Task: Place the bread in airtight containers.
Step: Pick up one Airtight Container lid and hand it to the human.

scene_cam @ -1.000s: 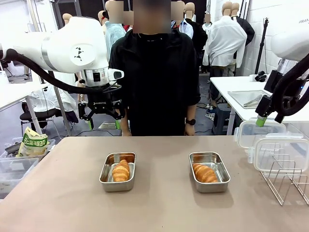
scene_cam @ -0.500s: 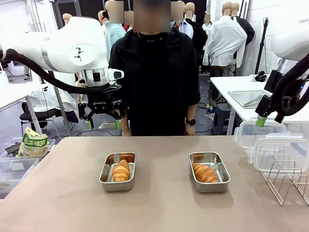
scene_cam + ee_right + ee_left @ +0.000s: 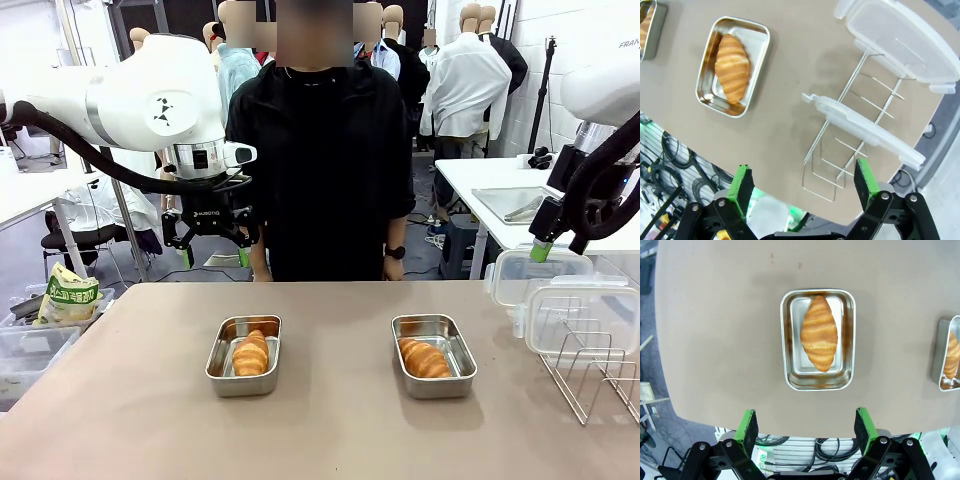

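Steel left pan (image 3: 242,389) holds one croissant (image 3: 251,353); right pan (image 3: 438,390) holds the other croissant (image 3: 425,357). We see left gripper (image 3: 806,422) and right gripper (image 3: 802,180) spread wide, empty, above the table (image 3: 330,430).

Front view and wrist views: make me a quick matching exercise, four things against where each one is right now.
1. left gripper
2. right gripper
3. croissants
4. clear lids

a. propped on edge in the wire rack
b. open, raised over the left side of the table
c. lying in the steel pans, one in each
d. open, raised near the wire rack

Pairs: 1-b, 2-d, 3-c, 4-a.
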Robot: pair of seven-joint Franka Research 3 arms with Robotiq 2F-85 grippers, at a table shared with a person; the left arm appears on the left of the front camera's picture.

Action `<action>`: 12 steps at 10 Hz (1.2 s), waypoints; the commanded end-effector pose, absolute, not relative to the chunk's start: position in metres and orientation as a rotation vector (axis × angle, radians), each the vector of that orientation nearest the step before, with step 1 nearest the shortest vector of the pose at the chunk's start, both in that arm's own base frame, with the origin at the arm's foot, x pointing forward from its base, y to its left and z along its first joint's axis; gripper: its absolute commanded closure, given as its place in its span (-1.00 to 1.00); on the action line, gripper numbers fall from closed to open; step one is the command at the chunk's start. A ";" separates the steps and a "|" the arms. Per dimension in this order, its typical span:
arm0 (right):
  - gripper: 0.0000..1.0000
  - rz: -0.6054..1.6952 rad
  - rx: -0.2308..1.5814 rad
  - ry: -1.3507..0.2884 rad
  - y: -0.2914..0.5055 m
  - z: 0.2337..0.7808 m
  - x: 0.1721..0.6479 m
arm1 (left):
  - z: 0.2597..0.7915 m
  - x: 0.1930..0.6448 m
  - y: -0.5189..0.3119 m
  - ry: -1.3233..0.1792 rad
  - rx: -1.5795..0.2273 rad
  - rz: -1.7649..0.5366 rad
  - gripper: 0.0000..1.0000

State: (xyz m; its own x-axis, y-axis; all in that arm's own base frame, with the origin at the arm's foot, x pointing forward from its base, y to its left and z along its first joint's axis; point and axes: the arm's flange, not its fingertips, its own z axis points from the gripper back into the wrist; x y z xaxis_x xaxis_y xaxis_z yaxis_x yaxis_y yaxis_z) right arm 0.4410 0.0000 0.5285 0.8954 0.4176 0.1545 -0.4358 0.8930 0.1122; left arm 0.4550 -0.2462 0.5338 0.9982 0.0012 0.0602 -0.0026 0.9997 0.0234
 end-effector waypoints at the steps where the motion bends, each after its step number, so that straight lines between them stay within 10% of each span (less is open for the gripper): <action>1: -1.00 0.433 0.138 -0.109 0.006 0.524 0.433 | 0.536 0.455 -0.245 -0.072 0.039 -0.001 -1.00; 12: -1.00 1.271 0.103 -0.059 -0.050 0.524 0.466 | 0.536 0.455 -0.245 -0.072 0.039 -0.001 -1.00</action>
